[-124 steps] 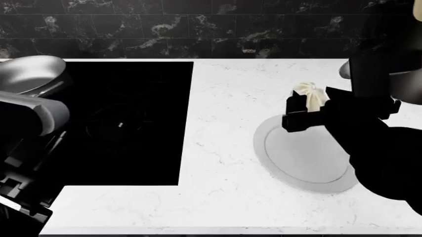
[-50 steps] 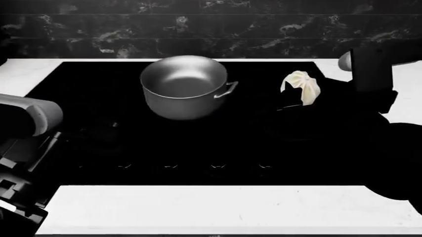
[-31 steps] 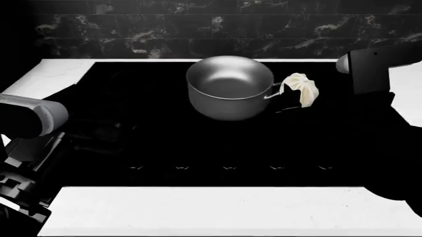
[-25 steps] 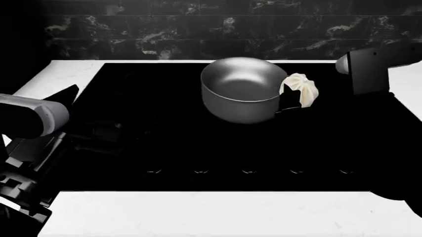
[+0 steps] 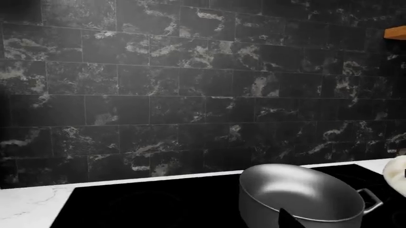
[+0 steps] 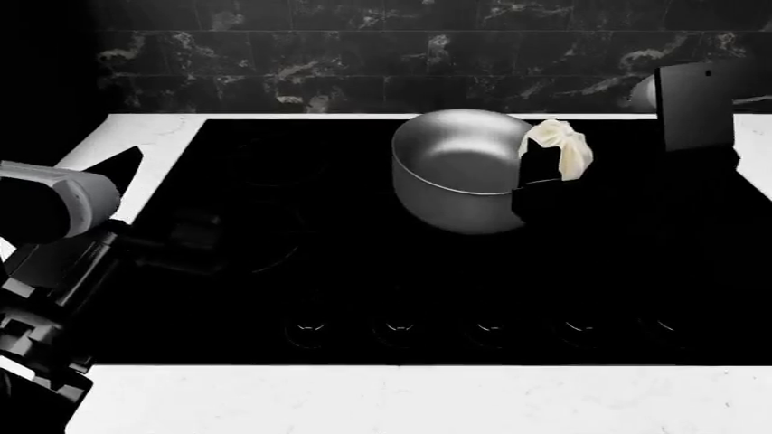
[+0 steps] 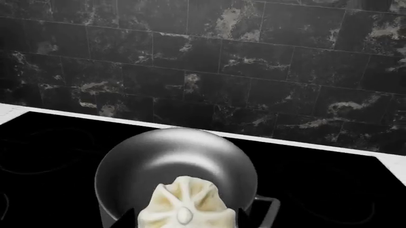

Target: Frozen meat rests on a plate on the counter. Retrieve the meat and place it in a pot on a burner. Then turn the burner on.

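Observation:
My right gripper point(image 6: 545, 172) is shut on the meat point(image 6: 558, 147), a cream-white ridged dumpling-like lump, and holds it in the air just beyond the right rim of the pot point(image 6: 461, 177). The meat point(image 7: 187, 206) fills the low middle of the right wrist view, with the grey metal pot point(image 7: 172, 164) behind it. The pot stands on the black cooktop point(image 6: 302, 226) over a back burner, and it also shows in the left wrist view point(image 5: 298, 192). My left gripper point(image 6: 157, 249) hangs over the cooktop's left part; its jaws are dark and unclear. The plate is out of view.
A row of small round touch controls point(image 6: 483, 330) runs along the cooktop's front. White counter point(image 6: 399, 398) borders the front and the left point(image 6: 133, 136). A black marble-tiled wall point(image 6: 399, 54) stands behind. A faint burner ring point(image 6: 259, 249) lies left of the pot.
The view has swung from the counter and plate to the cooktop. The pot has drifted right in view. My right gripper with the meat now sits against the pot's right rim.

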### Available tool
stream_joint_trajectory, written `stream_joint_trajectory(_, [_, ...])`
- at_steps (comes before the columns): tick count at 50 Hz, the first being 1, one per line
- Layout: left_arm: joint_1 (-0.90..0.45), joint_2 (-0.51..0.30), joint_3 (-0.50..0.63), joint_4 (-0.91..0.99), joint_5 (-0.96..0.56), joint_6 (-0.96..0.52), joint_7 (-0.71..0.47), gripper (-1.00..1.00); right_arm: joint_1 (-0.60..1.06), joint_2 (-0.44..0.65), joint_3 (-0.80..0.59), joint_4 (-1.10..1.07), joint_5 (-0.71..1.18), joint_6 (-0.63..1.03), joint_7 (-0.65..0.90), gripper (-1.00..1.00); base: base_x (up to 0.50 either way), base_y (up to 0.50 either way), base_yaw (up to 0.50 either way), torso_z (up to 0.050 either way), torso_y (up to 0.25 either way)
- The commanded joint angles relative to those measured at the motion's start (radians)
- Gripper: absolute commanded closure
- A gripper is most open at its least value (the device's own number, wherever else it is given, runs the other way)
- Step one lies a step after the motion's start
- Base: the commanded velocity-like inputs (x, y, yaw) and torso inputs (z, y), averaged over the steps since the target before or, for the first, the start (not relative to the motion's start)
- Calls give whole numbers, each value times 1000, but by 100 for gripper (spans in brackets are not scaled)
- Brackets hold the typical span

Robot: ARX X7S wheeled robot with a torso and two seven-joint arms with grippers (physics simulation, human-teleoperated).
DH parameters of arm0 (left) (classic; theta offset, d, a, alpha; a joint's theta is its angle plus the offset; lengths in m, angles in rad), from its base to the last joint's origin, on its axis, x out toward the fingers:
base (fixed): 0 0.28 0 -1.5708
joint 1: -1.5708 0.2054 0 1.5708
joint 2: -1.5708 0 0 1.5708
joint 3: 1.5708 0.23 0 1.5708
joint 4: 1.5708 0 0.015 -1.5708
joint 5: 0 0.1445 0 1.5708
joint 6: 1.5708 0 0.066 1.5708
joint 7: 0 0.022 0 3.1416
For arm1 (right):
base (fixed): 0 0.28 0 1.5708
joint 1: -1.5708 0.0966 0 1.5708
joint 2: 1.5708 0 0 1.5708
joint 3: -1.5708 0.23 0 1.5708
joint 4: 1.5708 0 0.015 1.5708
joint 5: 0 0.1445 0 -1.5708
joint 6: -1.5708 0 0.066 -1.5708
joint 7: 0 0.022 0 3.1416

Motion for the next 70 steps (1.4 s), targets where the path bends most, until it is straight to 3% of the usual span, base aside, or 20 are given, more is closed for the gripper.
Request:
stream_joint_trajectory(1, [-110, -11, 18, -24, -147, -15, -129, -100, 186, -15, -4, 100, 179, 125, 106, 100, 0, 0, 0, 0, 0])
stream_joint_trajectory(10, [-182, 26, 103, -48, -27, -3, -15, -100, 443, -79, -141, 401, 56, 167, -98, 100, 0, 0, 0, 0, 0])
stream_joint_trajectory(19, [-183, 39, 144, -88, 85, 34, 82, -100, 555, -145, -276, 643, -133, 79, -319, 100, 0, 0, 0, 0, 0])
stream_joint_trajectory(31, [-178, 35, 150, -85, 97, 46, 90, -100, 623, -209, -410, 844, -284, -27, -516, 100, 0, 0, 0, 0, 0])
stream_joint_trajectory(50, [-166, 13, 154, -78, 121, 64, 113, -100, 663, -304, -524, 1062, -413, -162, -685, 100, 0, 0, 0, 0, 0])
stream_joint_trajectory(70, [-159, -1, 161, -70, 119, 67, 108, -100, 638, -315, -570, 1121, -454, -199, -730, 100, 0, 0, 0, 0, 0])
